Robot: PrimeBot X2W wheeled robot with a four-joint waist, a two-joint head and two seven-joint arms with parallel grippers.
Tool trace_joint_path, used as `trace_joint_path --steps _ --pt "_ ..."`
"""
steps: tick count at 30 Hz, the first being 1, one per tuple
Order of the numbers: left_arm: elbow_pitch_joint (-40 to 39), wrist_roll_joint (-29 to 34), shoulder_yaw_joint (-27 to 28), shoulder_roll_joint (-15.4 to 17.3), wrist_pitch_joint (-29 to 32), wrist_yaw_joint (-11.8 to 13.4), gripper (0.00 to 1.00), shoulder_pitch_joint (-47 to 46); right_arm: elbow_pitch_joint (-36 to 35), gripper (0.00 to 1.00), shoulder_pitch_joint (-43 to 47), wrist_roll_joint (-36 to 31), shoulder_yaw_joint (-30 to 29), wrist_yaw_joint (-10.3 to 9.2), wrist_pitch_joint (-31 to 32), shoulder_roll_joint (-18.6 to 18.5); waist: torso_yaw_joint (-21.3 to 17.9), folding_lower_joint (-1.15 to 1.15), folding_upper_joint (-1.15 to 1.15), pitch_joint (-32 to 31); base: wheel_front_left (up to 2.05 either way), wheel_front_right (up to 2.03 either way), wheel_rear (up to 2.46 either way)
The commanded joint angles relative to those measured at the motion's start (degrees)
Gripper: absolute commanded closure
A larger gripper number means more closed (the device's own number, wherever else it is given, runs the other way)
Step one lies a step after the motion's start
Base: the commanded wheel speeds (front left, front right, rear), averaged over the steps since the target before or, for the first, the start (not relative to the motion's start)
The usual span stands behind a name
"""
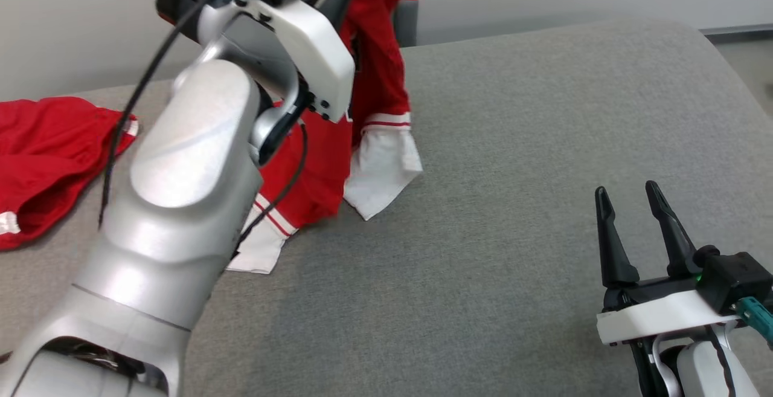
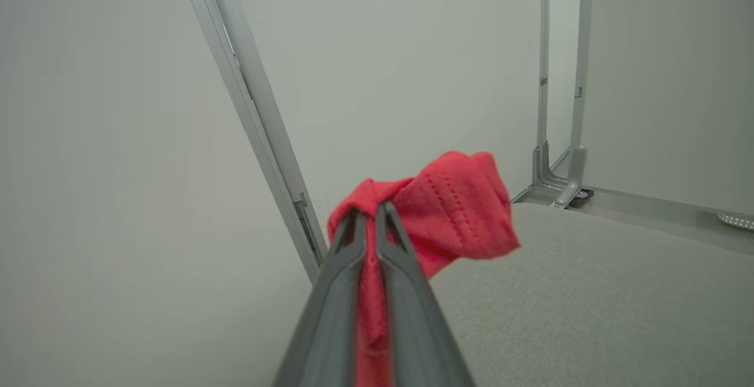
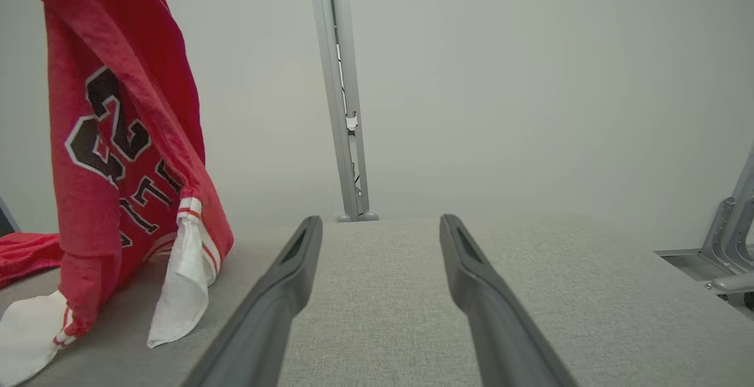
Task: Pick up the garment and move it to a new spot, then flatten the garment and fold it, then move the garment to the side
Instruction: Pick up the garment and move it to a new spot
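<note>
At the lower right of the head view the right gripper (image 1: 626, 190) is hovering well above the grey woven-fabric padded surface (image 1: 513, 143). Its two long dark fingers are standing spread apart with nothing between them. Its own wrist view is confirming this, with bare grey cloth lying in the gap.

From the lower left the silver-white left forearm (image 1: 193, 173) is rising towards the top centre of the head view, its dark fingers running out of the picture at the top edge. The left wrist view is supplying that part: at its centre the left gripper (image 2: 369, 210) is pressing its jaws together on a bunched fold of the red sports jersey (image 2: 459, 204).

Past the arm, the jersey is hanging from the top of the head view down to the surface, its white, red-striped hems touching the grey cloth at centre left. The right wrist view, at its left, is adding black, white-edged numerals and letters on the red cloth.

A second heap of red cloth (image 1: 42, 155) is lying at the head view's left edge. Whether it is joining the jersey I cannot tell, as the arm is covering the gap. Farthest back, a grey metal post (image 3: 344, 110) is standing against the pale wall (image 3: 530, 80).
</note>
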Motion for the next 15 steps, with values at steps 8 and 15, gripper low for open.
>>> trace_joint_path --steps 8,15 --pt "6.32 -5.4 -8.0 -3.13 -4.43 1.44 1.0 4.89 0.44 0.0 -2.18 1.93 1.57 0.03 -0.28 -0.29 -9.43 0.0 0.0 5.75 0.0 0.0 0.0" --pt "8.46 -9.36 -18.88 -3.06 -7.86 4.77 0.25 4.88 0.35 0.0 -2.66 2.97 2.16 0.03 -0.28 -0.28 -12.05 0.0 0.0 8.1 0.0 0.0 0.0"
